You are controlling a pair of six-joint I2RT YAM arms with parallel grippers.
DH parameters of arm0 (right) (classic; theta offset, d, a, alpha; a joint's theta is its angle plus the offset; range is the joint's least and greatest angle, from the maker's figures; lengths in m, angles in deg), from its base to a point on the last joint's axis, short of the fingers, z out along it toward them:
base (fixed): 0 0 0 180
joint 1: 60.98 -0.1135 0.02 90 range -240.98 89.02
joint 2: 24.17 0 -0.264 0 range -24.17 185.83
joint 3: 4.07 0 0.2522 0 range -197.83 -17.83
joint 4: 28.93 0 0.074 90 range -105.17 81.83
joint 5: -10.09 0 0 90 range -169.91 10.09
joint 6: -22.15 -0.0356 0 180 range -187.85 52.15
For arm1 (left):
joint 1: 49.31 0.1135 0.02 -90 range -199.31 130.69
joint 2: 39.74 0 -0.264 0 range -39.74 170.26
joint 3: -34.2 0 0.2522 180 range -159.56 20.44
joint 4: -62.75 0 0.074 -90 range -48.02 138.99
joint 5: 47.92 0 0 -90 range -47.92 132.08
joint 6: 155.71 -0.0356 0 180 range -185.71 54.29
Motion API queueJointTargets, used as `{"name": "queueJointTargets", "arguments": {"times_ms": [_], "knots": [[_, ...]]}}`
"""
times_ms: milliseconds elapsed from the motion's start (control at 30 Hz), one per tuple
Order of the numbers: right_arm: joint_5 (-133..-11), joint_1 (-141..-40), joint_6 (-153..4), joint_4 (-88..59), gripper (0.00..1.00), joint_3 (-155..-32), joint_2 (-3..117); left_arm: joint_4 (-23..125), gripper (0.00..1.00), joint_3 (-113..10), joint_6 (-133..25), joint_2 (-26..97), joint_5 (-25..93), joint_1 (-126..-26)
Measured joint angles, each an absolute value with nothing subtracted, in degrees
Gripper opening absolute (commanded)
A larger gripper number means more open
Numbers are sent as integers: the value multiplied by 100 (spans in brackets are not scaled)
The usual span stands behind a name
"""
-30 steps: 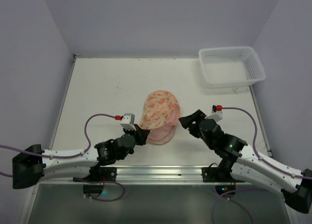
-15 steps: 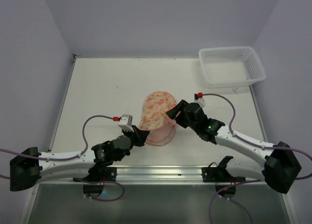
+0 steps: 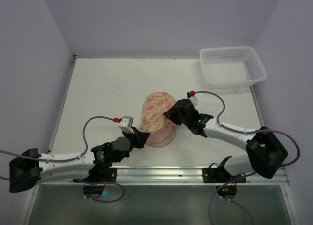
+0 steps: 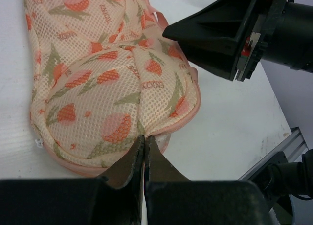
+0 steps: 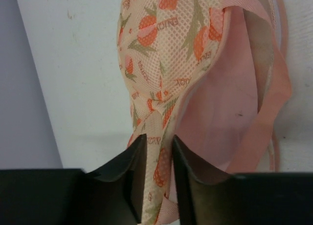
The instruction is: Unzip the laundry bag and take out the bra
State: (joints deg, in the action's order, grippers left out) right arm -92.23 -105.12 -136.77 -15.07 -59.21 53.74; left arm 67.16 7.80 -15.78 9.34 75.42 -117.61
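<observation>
The laundry bag (image 3: 157, 112) lies mid-table, a peach dome with orange print and pink trim. It also shows in the left wrist view (image 4: 107, 88) and the right wrist view (image 5: 161, 44). My left gripper (image 3: 142, 135) (image 4: 144, 138) is shut on the bag's near pink-trimmed rim. My right gripper (image 3: 169, 113) (image 5: 157, 149) is at the bag's right edge. Its jaws stand narrowly apart with a printed flap between them. The bra (image 5: 230, 102), plain pale pink, shows beside the printed shell, with thin pink straps at its right.
A white plastic lattice basket (image 3: 232, 66) stands at the far right corner of the table. Purple walls close in the left, back and right sides. A metal rail runs along the near edge by the arm bases.
My right arm has reached left and forward, from clear of the bag to its right edge. My left gripper has kept hold of the near rim and barely moved.
</observation>
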Motion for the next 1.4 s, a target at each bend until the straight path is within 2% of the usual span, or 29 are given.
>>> {"name": "queueJointTargets", "arguments": {"times_ms": [67, 300, 333, 367, 433, 533, 733, 1100, 1167, 1233, 1300, 1400], "knots": [[-9214, -10497, -13660, -1547, 0, -5978, 5459, 6757, 0, 811, -1582, 943, 7513, -11761], [-9127, -10368, -13544, -1658, 0, -6109, 5535, 6821, 0, 811, -1717, 902, 7378, -11758], [-9114, -10365, -13487, -1663, 0, -6109, 5531, 6821, 9, 811, -1746, 882, 7358, -11758], [-9103, -10365, -13424, -1671, 0, -6109, 5524, 6821, 28, 811, -1798, 867, 7332, -11758], [-9090, -10365, -13220, -1643, 0, -6144, 5505, 6812, 54, 802, -1903, 851, 7249, -11758], [-9092, -10352, -12840, -1446, 0, -6376, 5503, 6712, 64, 730, -1999, 851, 7096, -11756], [-9013, -10335, -11999, -1094, 0, -7237, 5540, 6027, 66, 358, -2028, 556, 7013, -11756], [-8299, -10886, -11356, -1068, 0, -8612, 6504, 3153, 68, -840, -1790, -1441, 8045, -11756], [-8264, -11047, -11314, -1044, 23, -8920, 6886, 2782, 68, -997, -1761, -1643, 8202, -11748], [-8185, -11174, -11262, -1035, 42, -9193, 7273, 2500, 68, -1010, -1707, -1800, 8303, -11745], [-8154, -11277, -11218, -1033, 48, -9370, 7592, 2196, 68, -1001, -1667, -1984, 8388, -11737], [-8034, -11331, -11159, -983, 53, -9497, 7892, 1877, 68, -962, -1619, -2263, 8495, -11719]]}}
